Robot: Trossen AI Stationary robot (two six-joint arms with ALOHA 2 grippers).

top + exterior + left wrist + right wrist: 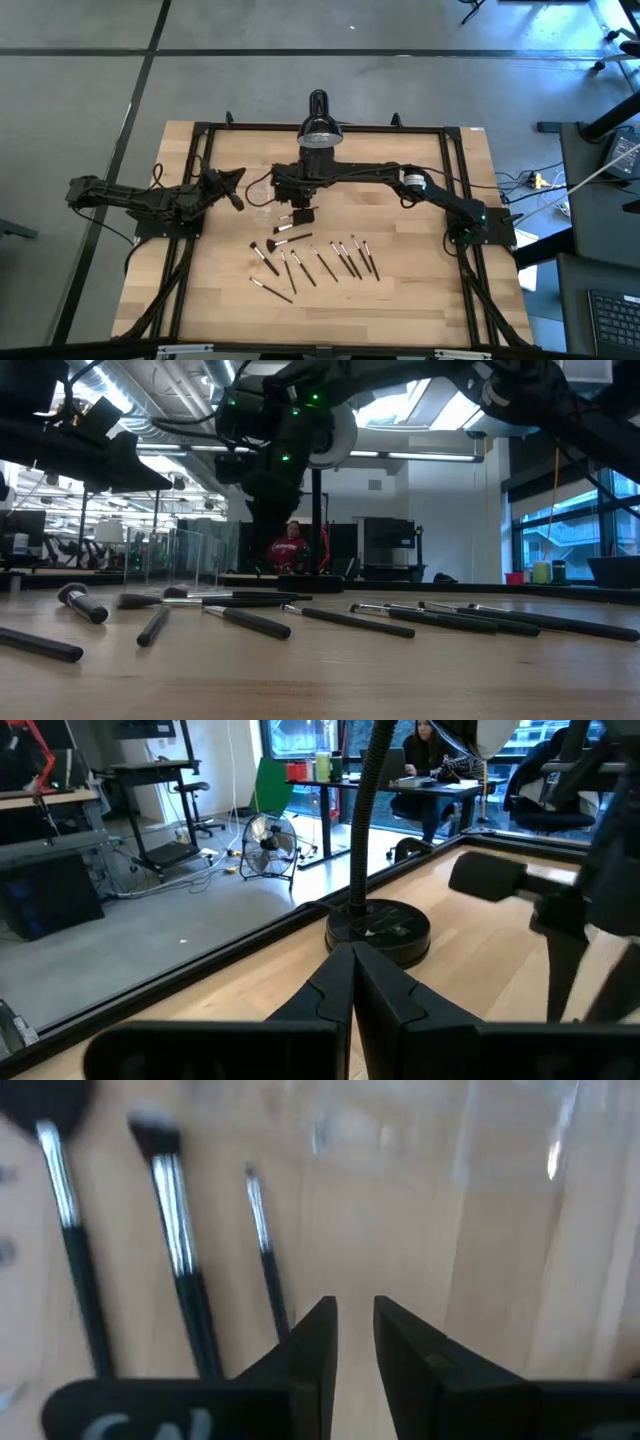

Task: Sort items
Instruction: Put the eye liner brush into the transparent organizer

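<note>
Right pincer (352,1305) hangs low over the middle of the surface (420,290). Its jaws are a narrow slit apart w/ bare wood showing btwn them, so it's open a little and has hold of nothing I can see. Just past its tips lie three of the makeup brushes (180,1210), side by side and near parallel, w/ the clear cup (540,1170) off to one side of them.

Step in hand looks like picking one brush to sort. To do it well:
- Jaws prob don't need to be wider before going down (the slit looks wide enough for straddling a thin handle).
- Line the jaws across the handle, not along it, and take it on the dark stick near the silvery ferrule, not on the bristles.
- The three sit close together, so come straight down on one only. The outer, thinnest one seems easiest to isolate.
- Keep clear of the cup, since a sideways sweep could knock it.

Rest of the brushes (330,260) are spread across the front centre of the surface, most in a loose row and a few skewed at the left end.

Left pincer (352,952) waits at the left side, fingers pressed together, empty, facing the black lamp (378,925).

Far off, people sit in the room behind.

Writing: some pale marks on the right pincer's body, not readable. No brand or label legible anywhere else.
</note>
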